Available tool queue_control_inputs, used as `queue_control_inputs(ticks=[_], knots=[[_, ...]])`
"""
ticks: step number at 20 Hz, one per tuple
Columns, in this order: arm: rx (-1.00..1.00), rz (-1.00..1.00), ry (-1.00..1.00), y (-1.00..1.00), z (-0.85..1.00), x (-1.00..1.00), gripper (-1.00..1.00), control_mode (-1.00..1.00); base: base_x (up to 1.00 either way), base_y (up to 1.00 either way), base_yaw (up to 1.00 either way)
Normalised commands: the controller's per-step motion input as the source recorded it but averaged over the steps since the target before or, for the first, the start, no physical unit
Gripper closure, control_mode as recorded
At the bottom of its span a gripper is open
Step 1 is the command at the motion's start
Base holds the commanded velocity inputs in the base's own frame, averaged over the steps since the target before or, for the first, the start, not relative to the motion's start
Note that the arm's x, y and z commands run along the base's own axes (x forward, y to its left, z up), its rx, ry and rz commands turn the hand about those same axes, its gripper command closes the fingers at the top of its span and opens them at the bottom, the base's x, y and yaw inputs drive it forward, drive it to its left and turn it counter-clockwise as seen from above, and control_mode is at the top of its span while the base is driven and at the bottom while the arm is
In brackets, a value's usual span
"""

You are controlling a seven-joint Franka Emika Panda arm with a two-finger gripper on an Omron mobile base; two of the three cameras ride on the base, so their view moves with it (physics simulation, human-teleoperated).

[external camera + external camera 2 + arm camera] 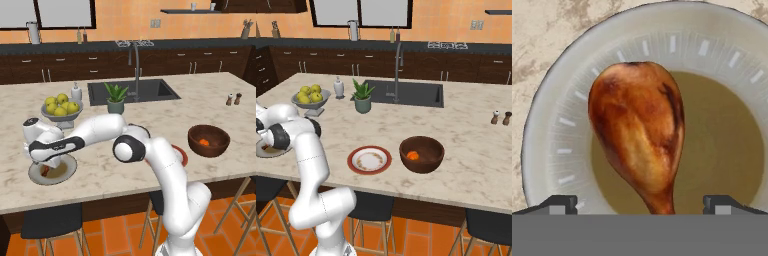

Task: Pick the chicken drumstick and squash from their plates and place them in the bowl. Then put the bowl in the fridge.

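The arm reaches far to the left over the marble desk (115, 170), and the gripper (640, 204) hangs just above the grey-green plate (67, 171) at the desk's near left edge. The jaws are spread wide, one tip on each side of the thin bone end of the chicken drumstick (639, 132), pinching nothing. The drumstick lies on the plate's brownish centre, plump end pointing away from the hand.

Over to the right, the squash (413, 155) already sits in the dark reddish-brown bowl (428, 162), near the desk's front edge. Just left of the bowl lies the white plate with the red-orange rim (370, 160), bare.

Farther back on the left stands the grey footed fruit bowl (61, 118) piled with yellow-green apples (60, 105), with a small white soap bottle (76, 91) behind it and a potted plant (115, 98) beside the sink (150, 90). Two shakers (233, 99) stand at the far right. No brand, label or writing can be read on anything.
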Motion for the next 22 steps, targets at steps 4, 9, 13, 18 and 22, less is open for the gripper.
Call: queue_control_inputs(ticks=[4,9,13,18,22], knots=[[0.0,0.0,0.0,0.0,-0.43,0.01,-1.0,-1.0,0.0,0.0,0.0],[0.0,0.01,0.0,0.0,-0.36,0.16,-1.0,-1.0,0.0,0.0,0.0],[0.0,0.0,-0.05,0.0,-0.3,0.0,1.0,-1.0,0.0,0.0,0.0],[0.06,-0.02,-0.13,-0.05,-0.56,-0.05,1.0,-1.0,0.0,0.0,0.0],[0.14,-0.03,-0.27,-0.21,-0.33,-0.19,1.0,-1.0,0.0,0.0,0.0]])
